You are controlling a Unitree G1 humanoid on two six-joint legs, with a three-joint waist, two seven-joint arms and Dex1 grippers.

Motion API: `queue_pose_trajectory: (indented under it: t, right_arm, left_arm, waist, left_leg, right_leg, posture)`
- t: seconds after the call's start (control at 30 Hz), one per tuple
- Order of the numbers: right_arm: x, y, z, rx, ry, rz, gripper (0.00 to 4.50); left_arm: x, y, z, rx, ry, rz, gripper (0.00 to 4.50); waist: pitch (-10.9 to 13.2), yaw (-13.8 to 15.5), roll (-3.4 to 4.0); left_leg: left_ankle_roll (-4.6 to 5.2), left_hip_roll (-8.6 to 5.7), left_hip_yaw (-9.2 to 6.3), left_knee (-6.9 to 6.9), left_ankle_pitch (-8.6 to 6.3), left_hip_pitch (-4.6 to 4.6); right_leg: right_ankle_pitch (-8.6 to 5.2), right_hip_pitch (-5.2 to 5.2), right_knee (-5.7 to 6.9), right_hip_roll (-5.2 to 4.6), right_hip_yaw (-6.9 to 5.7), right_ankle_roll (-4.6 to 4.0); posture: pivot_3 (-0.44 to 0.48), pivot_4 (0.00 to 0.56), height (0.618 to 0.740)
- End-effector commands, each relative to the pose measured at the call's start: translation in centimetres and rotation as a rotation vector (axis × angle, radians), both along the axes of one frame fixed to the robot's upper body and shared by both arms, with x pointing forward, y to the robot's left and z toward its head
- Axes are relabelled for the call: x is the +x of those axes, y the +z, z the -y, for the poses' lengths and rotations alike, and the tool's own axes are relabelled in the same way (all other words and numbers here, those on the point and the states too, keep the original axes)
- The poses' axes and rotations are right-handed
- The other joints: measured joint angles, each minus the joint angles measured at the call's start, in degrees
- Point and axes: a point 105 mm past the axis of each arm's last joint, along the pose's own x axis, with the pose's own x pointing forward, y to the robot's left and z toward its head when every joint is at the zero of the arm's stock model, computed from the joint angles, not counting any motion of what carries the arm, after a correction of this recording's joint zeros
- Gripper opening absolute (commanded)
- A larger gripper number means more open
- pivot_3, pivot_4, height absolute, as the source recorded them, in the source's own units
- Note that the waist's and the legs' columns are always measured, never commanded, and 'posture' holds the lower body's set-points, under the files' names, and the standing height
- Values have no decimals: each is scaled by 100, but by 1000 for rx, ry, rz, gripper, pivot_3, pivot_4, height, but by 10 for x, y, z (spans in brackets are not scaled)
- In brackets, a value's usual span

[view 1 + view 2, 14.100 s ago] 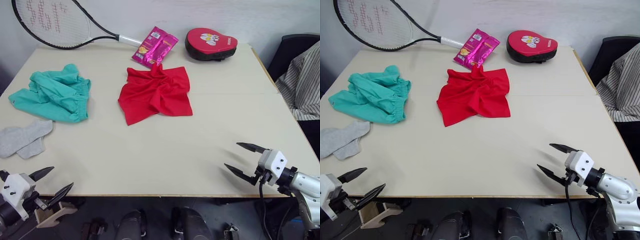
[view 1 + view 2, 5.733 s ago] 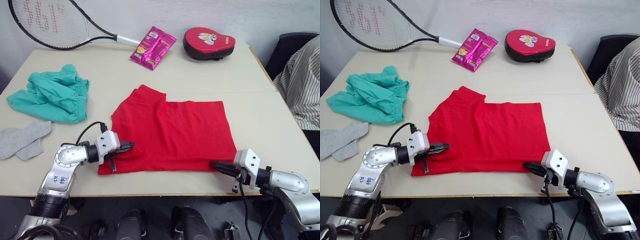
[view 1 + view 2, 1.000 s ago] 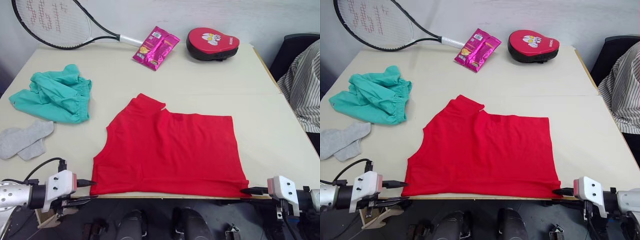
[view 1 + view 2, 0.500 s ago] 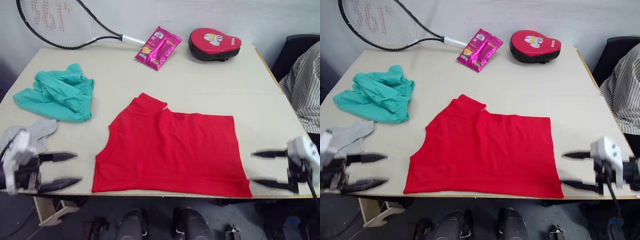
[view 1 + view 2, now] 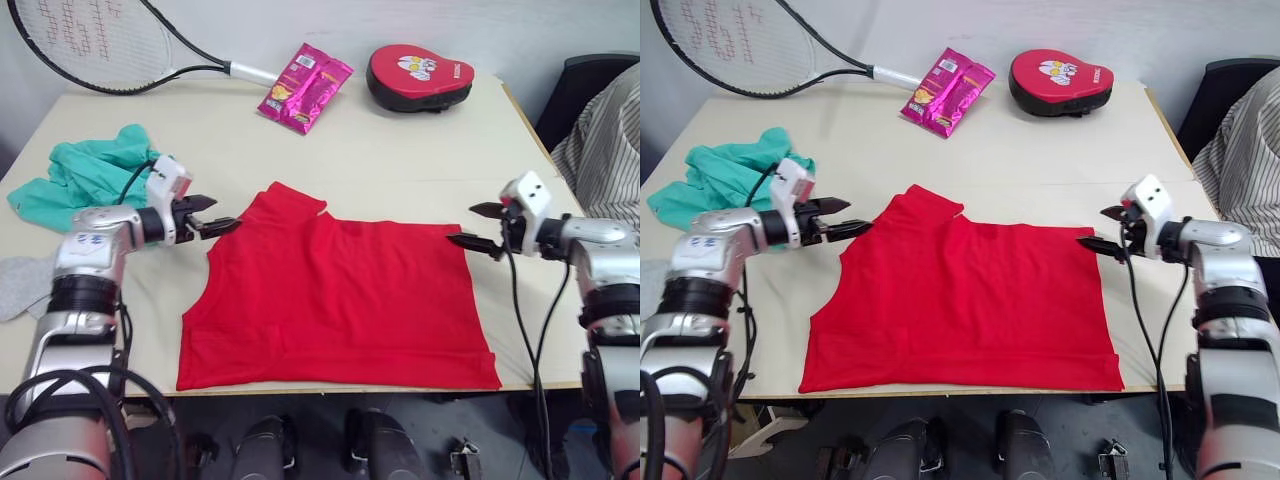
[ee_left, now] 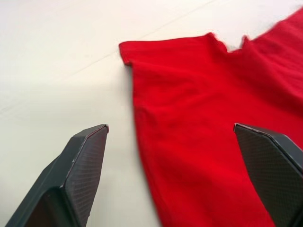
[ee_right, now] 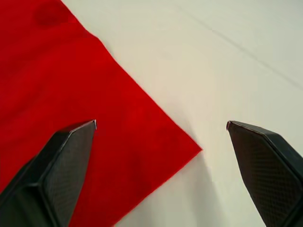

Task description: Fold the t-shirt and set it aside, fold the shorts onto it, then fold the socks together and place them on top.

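The t-shirt (image 5: 335,300), plain bright red soft cloth, lies spread flat at the middle of the tabletop (image 5: 400,150), its lower hem toward the right. No print or label is readable on it. The cloth is smooth with faint creases; one top corner forms a small raised flap toward the left.

The left hand (image 5: 212,214) hovers at the t-shirt's upper left corner, its two black pointed fingers spread wide and holding nothing; the left wrist view shows one finger (image 6: 75,175) over bare tabletop and the other over red cloth. The right hand (image 5: 475,226) sits at the upper right corner, fingers likewise wide apart and empty, straddling the cloth's pointed corner in the right wrist view.

The shorts (image 5: 85,180), teal-green crumpled cloth, lie near the left edge, partly behind the left arm. A light grey sock (image 5: 15,285) shows at the left edge, nearer than the shorts.

Along the far edge: a tennis racket (image 5: 90,45) with dark frame, white grip section and red lettering on its strings, not legible; a glossy pink snack packet (image 5: 305,87), print too small to read; a red padded mitt (image 5: 418,75) with cartoon print and black rim. A person in striped cloth (image 5: 605,150) sits beyond the right edge.
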Motion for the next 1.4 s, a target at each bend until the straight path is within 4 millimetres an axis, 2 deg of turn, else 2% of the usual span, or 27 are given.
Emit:
queue_pose_trajectory:
  t: [0.03,0.27,0.53,0.67,0.93,1.0,1.07,1.17,1.4]
  right_arm:
    - [8,2,4,-5,-60,-20,4500]
    - [13,-9,-8,24,-72,-108,4500]
    - [18,-14,-20,32,-76,-126,4500]
    - [23,-7,-23,62,-92,-97,3613]
    - [25,-7,-27,65,-89,-84,713]
    - [25,-6,-26,63,-87,-75,104]
    - [25,-4,-26,70,-86,-65,0]
    - [25,1,-26,76,-75,-33,0]
    - [21,21,-26,122,3,121,0]
  left_arm:
    - [15,2,-4,45,74,25,4463]
    - [31,-14,6,86,166,-10,4463]
    - [26,-39,17,102,126,-91,4463]
    - [25,-37,18,95,113,-84,3613]
    - [27,-32,12,108,129,-43,1077]
    - [27,-31,11,93,134,-33,519]
    - [27,-30,11,81,138,-25,26]
    - [28,-26,11,52,136,3,26]
    - [25,-3,9,-69,85,121,26]
  waist:
    - [1,-30,-1]
    - [1,-135,-1]
    - [0,-173,-1]
    - [0,-175,-1]
    - [0,-175,-1]
    - [0,-175,-1]
    - [0,-176,-1]
    - [0,-176,-1]
    - [0,-184,-1]
  left_leg:
    - [2,0,1,1,1,0]
    - [1,7,11,5,2,11]
    - [0,6,18,17,1,22]
    - [-1,7,23,20,1,28]
    - [-2,5,24,19,0,27]
    - [-2,5,24,19,0,27]
    - [-2,5,24,19,0,26]
    - [-2,5,24,18,0,25]
    - [-2,5,27,17,0,23]
  right_leg:
    - [1,-2,3,0,3,2]
    - [1,-4,44,-1,65,2]
    - [1,-5,51,-4,81,1]
    - [1,-5,52,-10,91,1]
    - [0,-6,69,-33,88,0]
    - [0,-6,70,-34,88,0]
    - [0,-6,70,-34,87,0]
    - [0,-8,72,-34,88,0]
    - [0,-11,72,-33,87,0]
  posture:
    - [0,150,740]
    - [0,150,740]
    - [0,150,740]
    - [0,150,740]
    - [0,150,740]
    - [0,150,740]
    - [0,150,740]
    - [0,150,740]
    - [0,150,740]
